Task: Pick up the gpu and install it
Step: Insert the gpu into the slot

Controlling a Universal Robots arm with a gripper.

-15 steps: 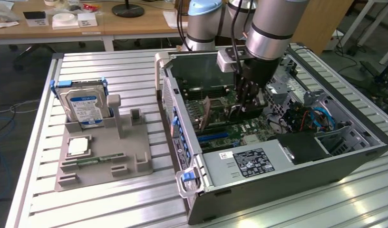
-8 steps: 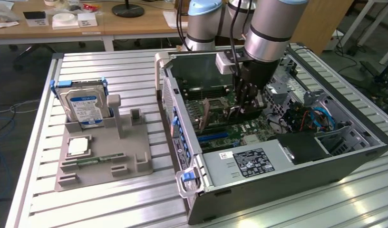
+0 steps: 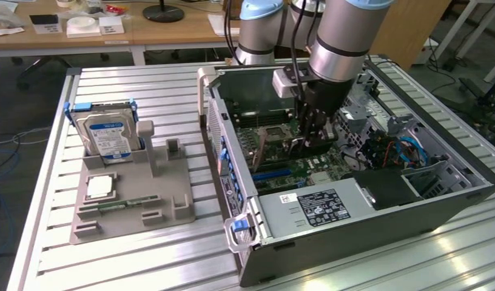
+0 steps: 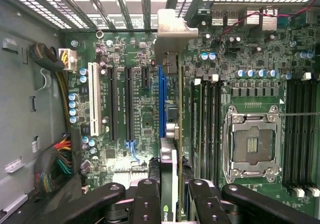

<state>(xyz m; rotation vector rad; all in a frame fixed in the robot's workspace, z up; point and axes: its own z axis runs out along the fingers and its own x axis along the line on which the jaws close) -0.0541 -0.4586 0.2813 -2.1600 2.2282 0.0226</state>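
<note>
The arm (image 3: 344, 36) reaches down into the open computer case (image 3: 441, 200), which lies on its side on the slatted metal desk (image 3: 142, 85). The hand (image 3: 315, 130) hangs low over the motherboard (image 3: 312, 163), near the middle of the case.

In the wrist view the hand is clenched on the gpu (image 4: 169, 159). Its black fingers (image 4: 145, 204) press against the two faces of the card, which is seen edge-on between them. The card runs in line with the long blue slot (image 4: 161, 91), just beside it in the picture. Its pale metal bracket (image 4: 172, 26) sits at the far end, against the slotted rear wall of the case. Whether the card's lower edge touches the slot cannot be told. The empty CPU socket (image 4: 252, 146) lies to one side of the card, with black memory slots between them.

In the exterior view a power supply (image 3: 320, 206) with a white label fills the near corner of the case. On the exterior view's left, well apart from the case, a grey holder (image 3: 162, 200) rests on the desk. A blue-framed hard drive (image 3: 108, 136) stands upright in it, and a narrow green memory stick (image 3: 128, 203) lies flat nearer the camera.
</note>
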